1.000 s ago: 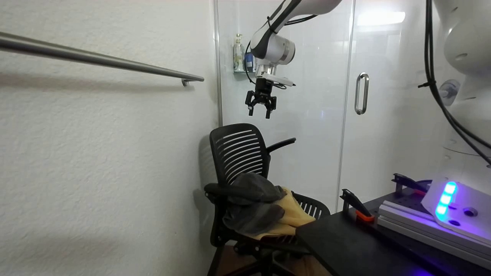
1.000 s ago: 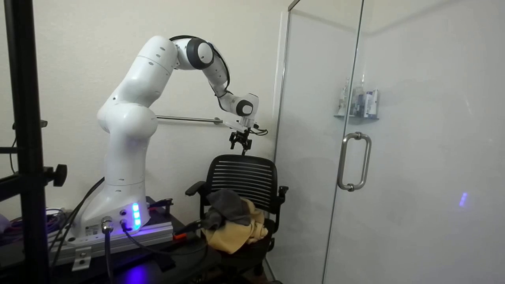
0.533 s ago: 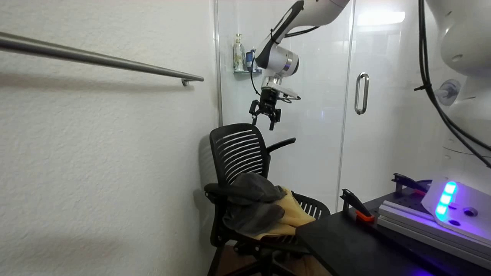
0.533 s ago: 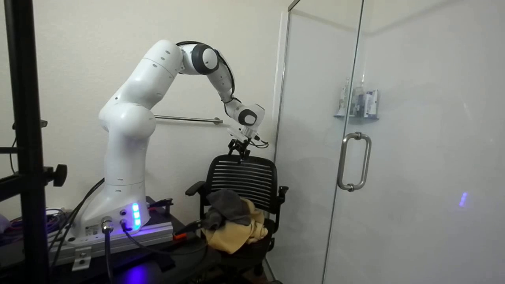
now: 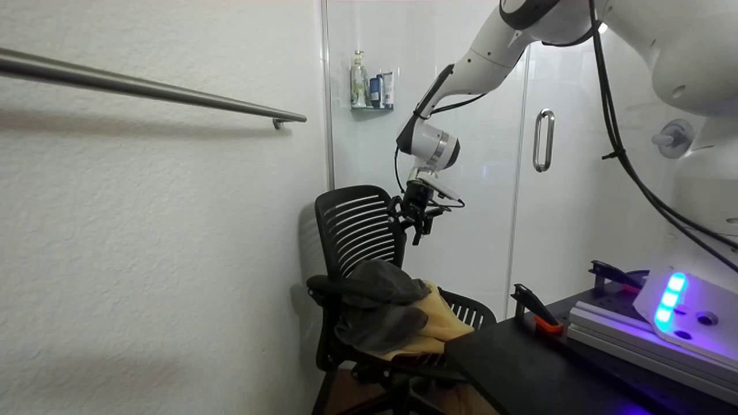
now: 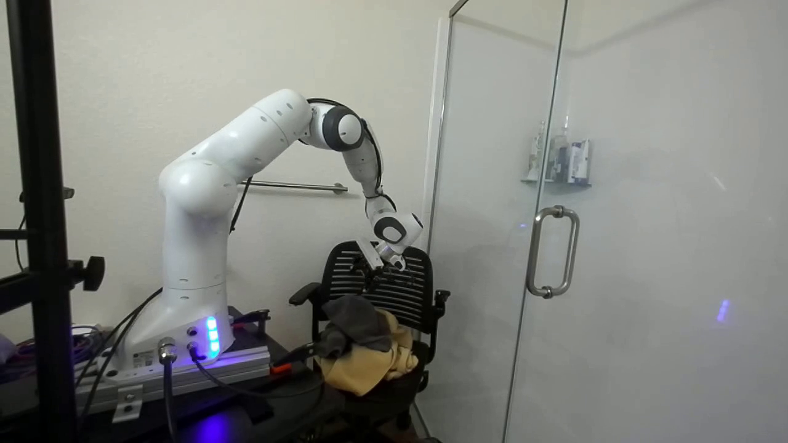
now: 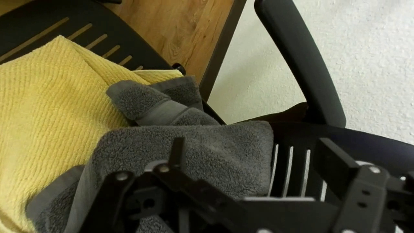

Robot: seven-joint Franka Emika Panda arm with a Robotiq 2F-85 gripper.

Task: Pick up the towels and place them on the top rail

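The grey towel (image 5: 383, 328) and the yellow towel (image 5: 443, 317) lie bunched on the chair seat, the grey one mostly on top. They also show in an exterior view as grey (image 6: 357, 323) and yellow (image 6: 363, 369), and in the wrist view as grey (image 7: 226, 152) and yellow (image 7: 55, 106). The metal rail (image 5: 161, 91) is on the wall and shows in both exterior views (image 6: 295, 186). My gripper (image 7: 251, 140) is open and empty, pointing down above the grey towel in front of the chair back. In the wrist view its fingers stand wide apart.
The black chair has a slatted back (image 5: 360, 230) and an armrest (image 7: 300, 61) near the wall. A black table (image 5: 519, 369) with an orange clamp (image 5: 548, 327) stands close to the seat. A glass shower door with a handle (image 6: 554, 252) and a shelf of bottles (image 5: 369, 108) are behind.
My gripper has moved down and forward from above the chair back to in front of it, tilting more, closer to the towels. The towels and chair have not moved.
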